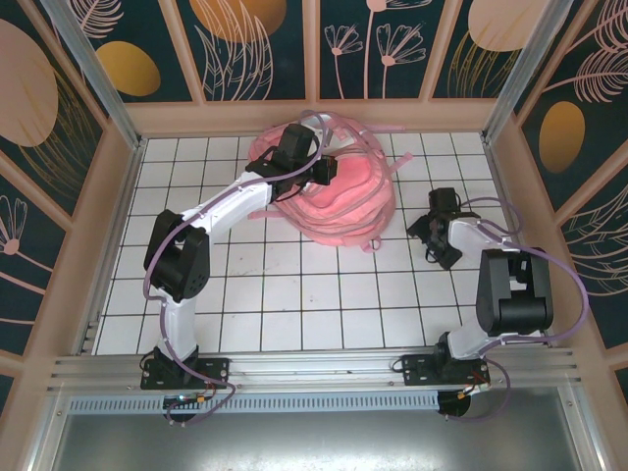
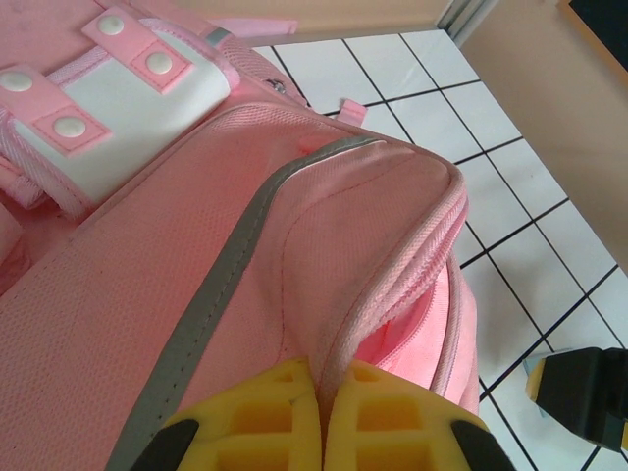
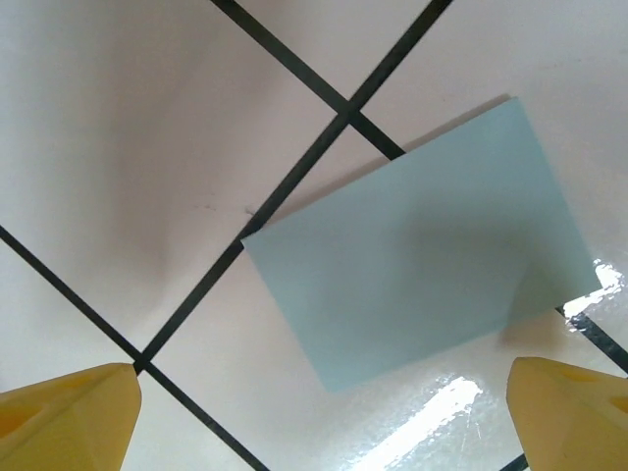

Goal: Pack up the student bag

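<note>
The student bag (image 1: 343, 196), a big soft pink backpack with grey reflective strips, lies at the back middle of the tiled table. My left gripper (image 1: 324, 169) reaches over it from the left. In the left wrist view its yellow fingers (image 2: 265, 422) are shut on the piped rim of the bag (image 2: 245, 245), beside a zip opening (image 2: 417, 329) that gapes a little. My right gripper (image 1: 434, 231) hovers to the right of the bag, pointing down. Its jaws (image 3: 319, 392) stand open above a flat pale blue sheet (image 3: 412, 255) lying on the tiles, with nothing between them.
White snap tabs (image 2: 118, 88) sit on the bag's upper part. Pink straps (image 1: 392, 162) trail off the bag to the right. Wooden walls (image 1: 314, 118) enclose the table at the back and on both sides. White tiles (image 1: 324, 304) lie between the bag and the arm bases.
</note>
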Tool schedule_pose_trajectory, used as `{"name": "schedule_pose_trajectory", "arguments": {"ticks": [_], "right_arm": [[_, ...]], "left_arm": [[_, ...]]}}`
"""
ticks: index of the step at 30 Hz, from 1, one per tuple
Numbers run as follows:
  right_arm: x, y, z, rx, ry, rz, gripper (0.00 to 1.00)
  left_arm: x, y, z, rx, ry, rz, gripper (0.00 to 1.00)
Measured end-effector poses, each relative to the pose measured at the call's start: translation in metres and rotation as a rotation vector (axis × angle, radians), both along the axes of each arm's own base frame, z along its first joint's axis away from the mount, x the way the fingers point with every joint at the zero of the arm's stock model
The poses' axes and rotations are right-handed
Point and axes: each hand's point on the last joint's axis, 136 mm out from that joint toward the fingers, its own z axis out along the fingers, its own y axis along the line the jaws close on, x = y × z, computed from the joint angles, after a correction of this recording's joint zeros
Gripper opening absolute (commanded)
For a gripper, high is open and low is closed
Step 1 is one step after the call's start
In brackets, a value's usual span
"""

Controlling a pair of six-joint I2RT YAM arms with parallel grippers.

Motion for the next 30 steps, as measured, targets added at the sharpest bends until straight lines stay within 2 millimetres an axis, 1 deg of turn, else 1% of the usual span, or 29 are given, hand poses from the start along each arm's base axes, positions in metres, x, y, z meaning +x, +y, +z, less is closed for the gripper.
{"name": "schedule_pose_trajectory", "arguments": {"ticks": [3, 7, 13, 15, 20, 23, 27, 30], "right_arm": [[-0.002, -0.004, -0.001, -0.016, 0.008, -0.005, 0.93], [-0.004, -0.008, 0.002, -0.058, 0.028, 0.035, 0.93], [0.010, -0.024, 0.030, -0.145, -0.023, 0.117, 0.93], [0.011, -0.030, 0.032, -0.158, -0.024, 0.139, 0.93], [0.008, -0.039, 0.022, -0.148, 0.014, 0.185, 0.96], [0.003, -0.036, 0.012, -0.127, 0.041, 0.221, 0.99], [-0.003, -0.032, -0.003, -0.102, 0.080, 0.256, 0.99], [-0.004, -0.031, -0.012, -0.089, 0.104, 0.267, 0.99]], "left_arm": [[0.000, 0.000, 0.000, 0.002, -0.002, -0.002, 0.00], [0.000, 0.000, 0.000, 0.004, -0.004, -0.003, 0.00], [0.000, 0.000, 0.000, 0.005, -0.005, -0.003, 0.00], [0.000, 0.000, 0.000, 0.006, -0.005, -0.002, 0.00], [0.000, 0.000, 0.000, 0.006, -0.005, -0.001, 0.00], [0.000, 0.000, 0.000, 0.006, -0.005, -0.001, 0.00], [0.000, 0.000, 0.000, 0.006, -0.005, -0.001, 0.00], [0.000, 0.001, 0.000, 0.006, -0.005, -0.001, 0.00]]}}
